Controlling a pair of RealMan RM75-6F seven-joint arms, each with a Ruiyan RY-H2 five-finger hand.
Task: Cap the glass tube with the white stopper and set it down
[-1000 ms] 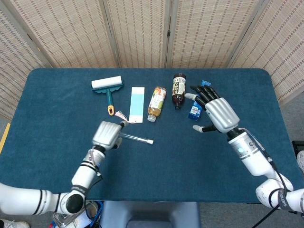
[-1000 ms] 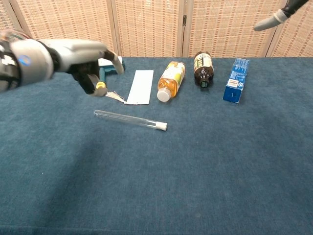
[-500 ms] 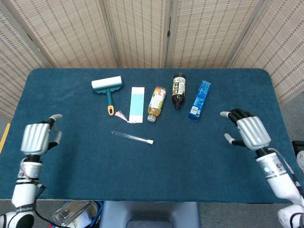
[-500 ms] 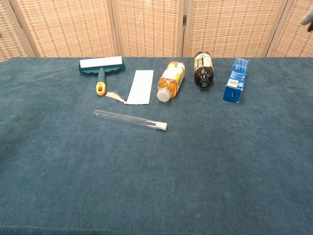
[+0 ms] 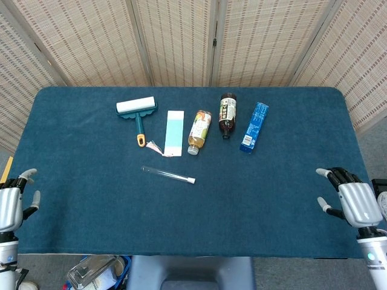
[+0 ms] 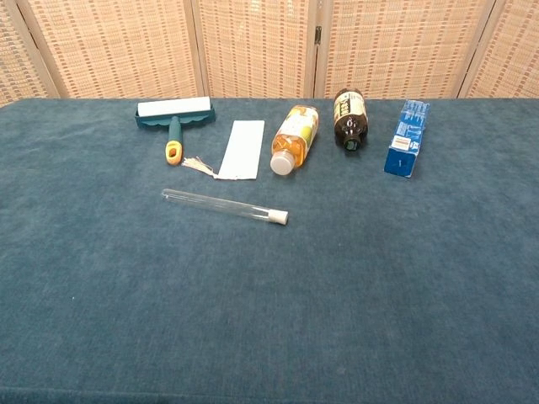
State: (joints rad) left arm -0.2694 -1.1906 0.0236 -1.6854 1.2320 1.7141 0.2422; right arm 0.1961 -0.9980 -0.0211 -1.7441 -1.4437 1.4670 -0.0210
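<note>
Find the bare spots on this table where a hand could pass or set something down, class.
The cloth nearer the robot than the glass tube is bare, as is the right side below the blue box. The far row, lint roller to blue box, is crowded. Both hands sit over the table's side edges.

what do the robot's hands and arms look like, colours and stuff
Both the left hand and the right hand have ribbed silver-grey backs. The right has dark fingers with pale tips; the left's visible fingers are the same. White wrist sections sit below each.
</note>
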